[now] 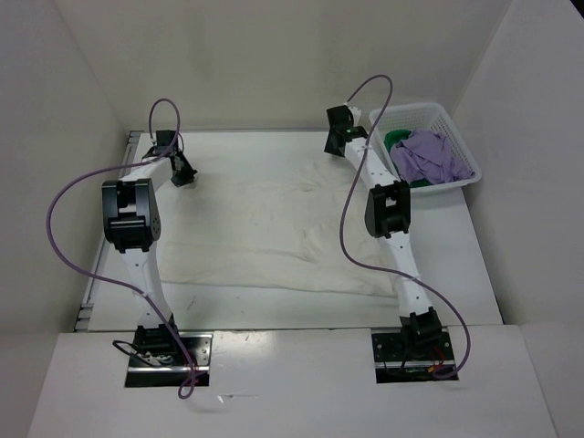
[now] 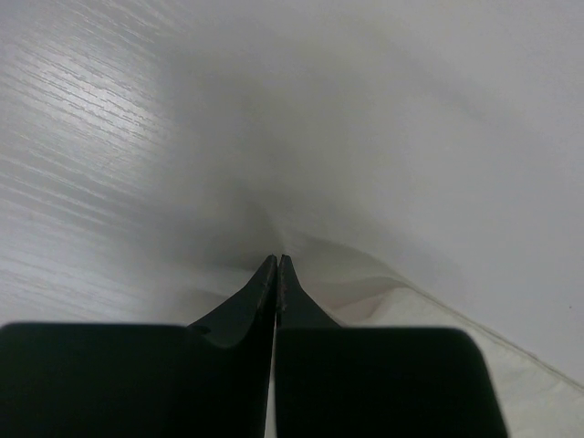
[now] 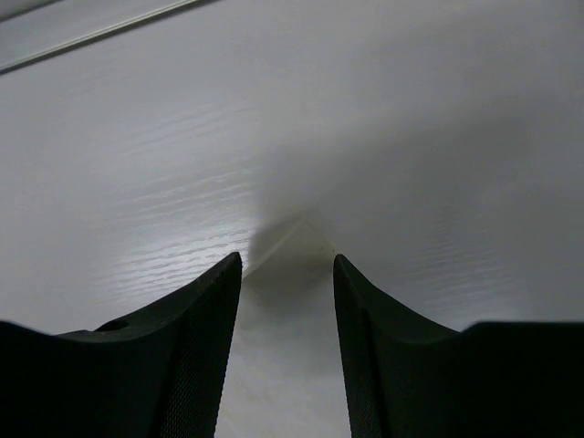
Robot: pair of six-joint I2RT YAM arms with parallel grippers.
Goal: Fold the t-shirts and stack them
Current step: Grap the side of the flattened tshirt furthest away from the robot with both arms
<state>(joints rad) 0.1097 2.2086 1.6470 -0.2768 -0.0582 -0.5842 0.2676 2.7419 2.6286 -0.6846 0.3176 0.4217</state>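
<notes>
Three shirts were counted: one white shirt [image 1: 274, 228], spread between the two grippers, and one purple shirt [image 1: 433, 155] and one green shirt [image 1: 397, 139], both just to the right of the right gripper [image 1: 336, 137]. One basket [image 1: 411, 109] held those two shirts, beside that same gripper.

There were two arms, one left arm [image 1: 137, 228] and one right arm [image 1: 392, 219]. Each carried one gripper, so with the left gripper [image 1: 182, 173] that made two. Each gripper had two fingers [image 3: 201, 347], four in all.

Two purple cables [image 1: 68, 196] were counted, one looping behind each gripper. One table [image 1: 274, 146] lay beneath both grippers.
</notes>
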